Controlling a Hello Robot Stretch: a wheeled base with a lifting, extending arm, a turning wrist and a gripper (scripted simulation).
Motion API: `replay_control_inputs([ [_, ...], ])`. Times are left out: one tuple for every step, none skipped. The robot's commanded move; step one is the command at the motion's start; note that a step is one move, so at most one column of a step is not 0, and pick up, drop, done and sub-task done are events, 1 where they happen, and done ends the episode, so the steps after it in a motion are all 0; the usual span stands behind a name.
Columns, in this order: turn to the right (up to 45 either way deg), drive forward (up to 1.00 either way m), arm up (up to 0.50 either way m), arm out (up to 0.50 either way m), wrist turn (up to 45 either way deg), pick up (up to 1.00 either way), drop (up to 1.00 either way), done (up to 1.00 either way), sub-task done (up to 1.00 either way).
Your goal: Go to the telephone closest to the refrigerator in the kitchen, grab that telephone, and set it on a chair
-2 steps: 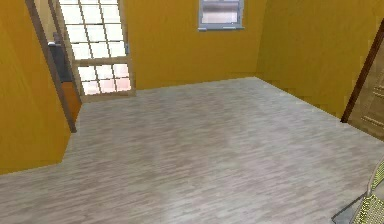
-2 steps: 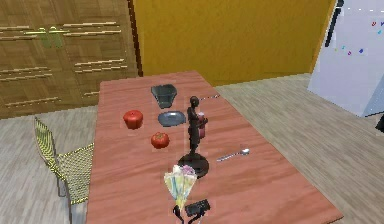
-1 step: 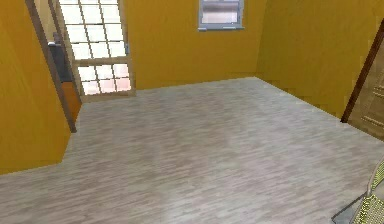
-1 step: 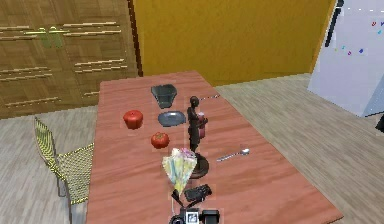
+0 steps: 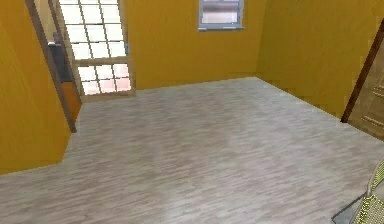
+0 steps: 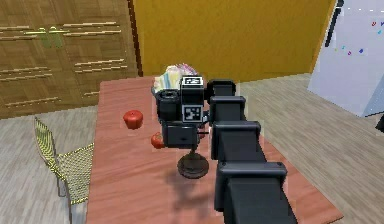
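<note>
1. Risk at the telephone: the dark thing [image 6: 190,163] that I take for the telephone stands on the red-brown table [image 6: 120,190]. In the arm side view it is just below the gripper [image 6: 166,102] and close against the arm [image 6: 240,150]. The pictures do not settle whether the fingers are over it, beside it or touching it. A grab that misjudges this could tip it or shove it along the tabletop.
2. Fingers: I cannot tell whether they are released or grasping anything, because things lie on the table at and behind them.
3. Risk from neighbours: a red fruit [image 6: 133,119] lies to the left of the fingers. A smaller red thing [image 6: 158,141] sits just below them, near the dark thing. A sideways sweep of the arm could roll either one off the table.
4. How it looks: nearly black, with a rounded foot and a narrower part rising from it. The shape is not clear enough to be sure it is a telephone. I judge it to be light and easy to topple.
5. Just beyond the fingers lies a striped, many-coloured bundle [image 6: 173,75].
6. Further out: a yellow wire chair [image 6: 60,155] stands well to the left of the fingers, at the table's edge, and is a likely place to set the telephone down. A white refrigerator [image 6: 350,60] stands well to the right.
</note>
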Motion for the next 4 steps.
replay_control_inputs([
  [0.0,0.00,0.00,0.00,-45.0,0.00,0.00,0.00,0.00],
  [0.0,0.00,0.00,0.00,-45.0,0.00,0.00,0.00,0.00],
  [0.0,0.00,0.00,0.00,-45.0,0.00,0.00,0.00,0.00],
  [0.0,0.00,0.00,-0.18,0.0,0.00,0.00,0.00,0.00],
])
